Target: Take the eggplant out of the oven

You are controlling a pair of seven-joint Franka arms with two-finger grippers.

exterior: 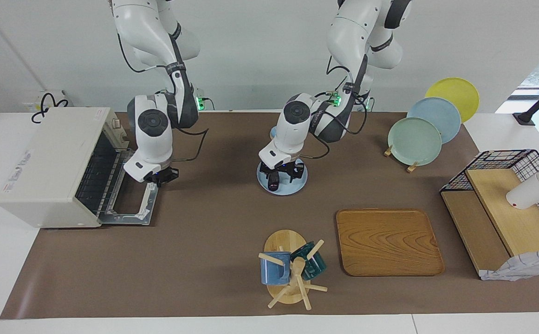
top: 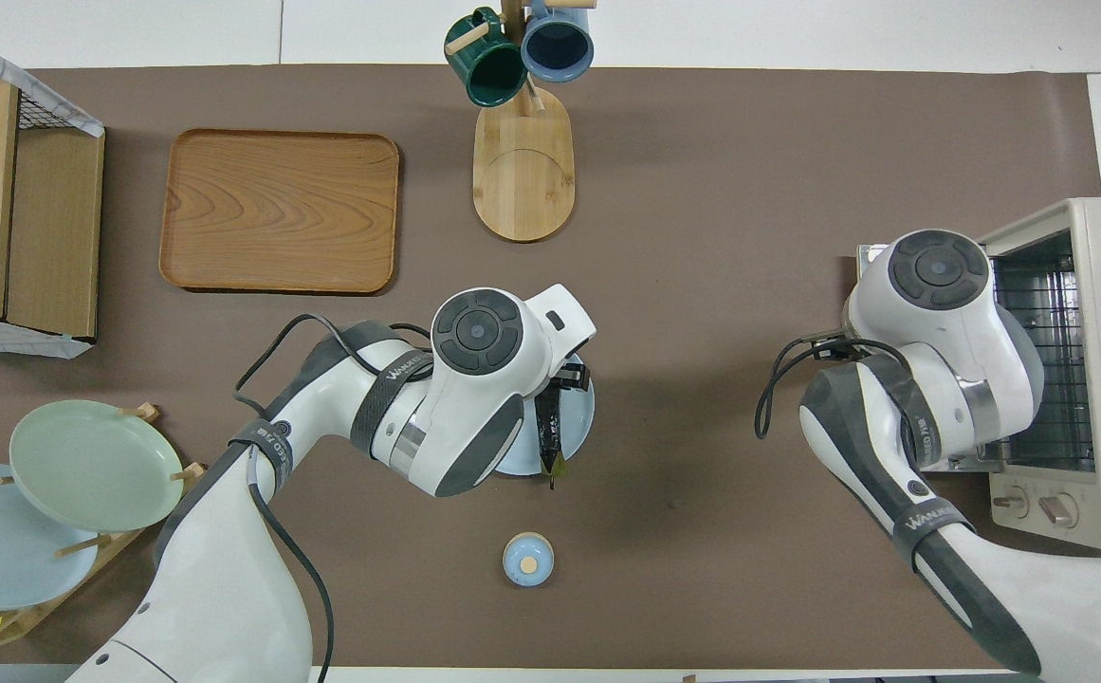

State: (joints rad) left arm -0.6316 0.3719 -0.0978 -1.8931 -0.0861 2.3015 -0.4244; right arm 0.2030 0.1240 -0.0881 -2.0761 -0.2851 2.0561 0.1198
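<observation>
The dark purple eggplant [exterior: 273, 186] [top: 546, 438] lies lengthwise on a light blue plate [exterior: 298, 185] [top: 581, 417] in the middle of the table, outside the oven. My left gripper [exterior: 282, 175] is down on the plate, straddling the eggplant near its blunt end; the wrist hides most of the eggplant. The off-white oven [exterior: 51, 162] [top: 1095, 285] stands at the right arm's end of the table with its door [exterior: 130, 206] folded down and its wire rack [exterior: 98, 178] bare. Over the door's edge hangs my right gripper [exterior: 159, 176], shut and holding nothing.
A small blue knobbed lid [top: 528, 558] sits nearer to the robots than the plate. A mug tree [exterior: 290, 271] and a wooden tray [exterior: 387, 241] lie farther out. A rack of plates [exterior: 418, 139] and a wire basket [exterior: 506, 160] stand toward the left arm's end.
</observation>
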